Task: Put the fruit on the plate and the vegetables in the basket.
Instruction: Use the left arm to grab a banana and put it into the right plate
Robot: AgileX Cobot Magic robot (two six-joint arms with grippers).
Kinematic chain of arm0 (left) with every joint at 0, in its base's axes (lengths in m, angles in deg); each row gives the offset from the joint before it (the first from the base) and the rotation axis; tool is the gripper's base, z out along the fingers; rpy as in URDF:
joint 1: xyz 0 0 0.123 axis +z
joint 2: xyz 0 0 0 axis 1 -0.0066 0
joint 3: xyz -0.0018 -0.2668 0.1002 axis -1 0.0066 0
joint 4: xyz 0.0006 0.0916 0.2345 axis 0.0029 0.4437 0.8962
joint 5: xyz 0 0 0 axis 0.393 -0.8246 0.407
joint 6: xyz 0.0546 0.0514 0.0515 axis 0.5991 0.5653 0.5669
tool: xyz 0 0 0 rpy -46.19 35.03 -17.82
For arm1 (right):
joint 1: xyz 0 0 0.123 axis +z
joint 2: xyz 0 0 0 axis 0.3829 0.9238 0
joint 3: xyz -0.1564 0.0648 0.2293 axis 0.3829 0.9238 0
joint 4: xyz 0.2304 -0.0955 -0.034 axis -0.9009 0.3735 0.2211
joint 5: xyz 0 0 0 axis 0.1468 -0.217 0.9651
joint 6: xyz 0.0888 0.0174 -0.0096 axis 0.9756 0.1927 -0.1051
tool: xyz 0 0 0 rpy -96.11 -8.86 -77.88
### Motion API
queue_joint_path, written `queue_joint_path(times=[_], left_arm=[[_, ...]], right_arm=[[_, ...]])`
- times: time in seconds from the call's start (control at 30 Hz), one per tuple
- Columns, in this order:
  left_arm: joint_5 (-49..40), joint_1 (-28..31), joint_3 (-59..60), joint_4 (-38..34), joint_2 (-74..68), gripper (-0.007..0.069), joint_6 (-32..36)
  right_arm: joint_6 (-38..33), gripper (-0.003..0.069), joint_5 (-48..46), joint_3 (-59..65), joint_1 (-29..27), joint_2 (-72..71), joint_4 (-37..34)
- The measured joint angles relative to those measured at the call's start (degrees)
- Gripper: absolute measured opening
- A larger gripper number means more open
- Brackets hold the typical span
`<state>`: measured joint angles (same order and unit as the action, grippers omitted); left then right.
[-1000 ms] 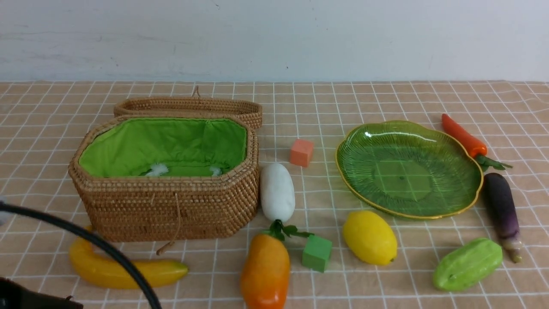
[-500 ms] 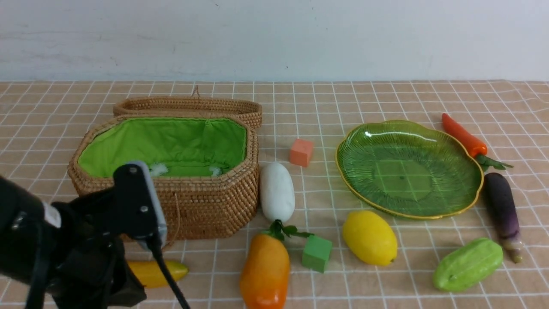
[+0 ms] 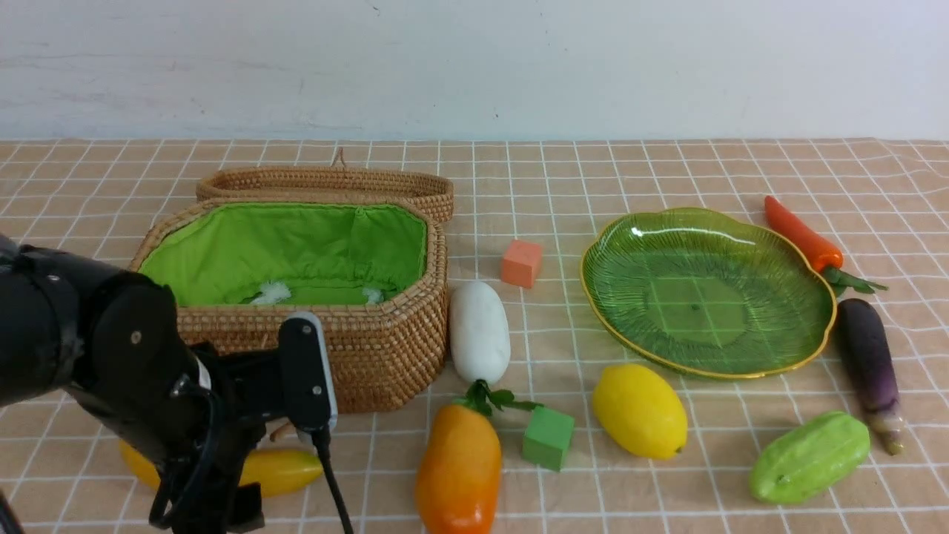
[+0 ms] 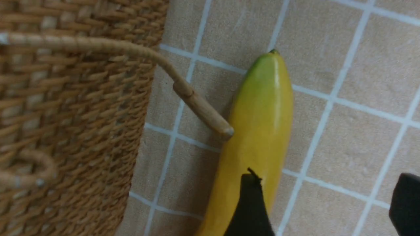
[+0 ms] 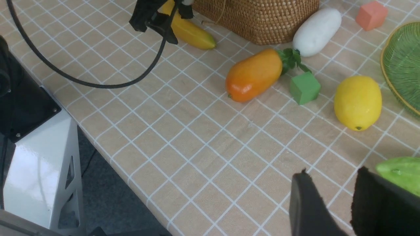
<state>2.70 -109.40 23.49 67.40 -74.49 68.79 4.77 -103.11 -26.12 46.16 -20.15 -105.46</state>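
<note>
My left gripper is open low over the yellow banana, one finger over it, the other over bare cloth. The banana lies in front of the wicker basket. The mango, lemon, white radish, green gourd, eggplant and pepper lie on the cloth. The green plate holds nothing. My right gripper is open and empty high above the table.
An orange cube and a green cube sit between basket and plate. The basket's lid lies open behind it. Its wooden toggle hangs against the banana. The table's front edge is close by.
My left arm has swung in from the lower left and now hangs over the banana, covering most of it. The objects have not moved.
</note>
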Motion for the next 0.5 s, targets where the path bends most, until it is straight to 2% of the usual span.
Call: queue_joint_path(times=[0.17,0.2,0.37,0.4,0.43,0.5], left_arm=[[2.45,0.00,-0.55,4.61,-4.19,0.0456,0.13],[2.67,0.00,-0.67,5.01,-4.57,0.0420,0.18],[1.13,0.00,-1.52,6.40,-4.82,0.0108,0.18],[0.84,0.00,-1.60,6.40,-4.72,0.0095,0.18],[-1.78,-0.06,-1.61,5.79,-4.12,0.0011,0.13],[-4.84,-0.09,-1.33,4.76,-3.66,-0.0013,0.08]], right_arm=[[0.00,0.0224,0.05,0.00,0.00,0.00,0.00],[0.00,0.0225,0.05,0.00,0.00,0.00,0.00],[0.00,0.0227,0.10,0.00,0.00,0.00,0.00],[0.00,0.0227,0.10,0.00,0.00,0.00,0.00],[0.00,0.0227,0.10,0.00,0.00,0.00,0.00],[0.00,0.0227,0.10,0.00,0.00,0.00,0.00]])
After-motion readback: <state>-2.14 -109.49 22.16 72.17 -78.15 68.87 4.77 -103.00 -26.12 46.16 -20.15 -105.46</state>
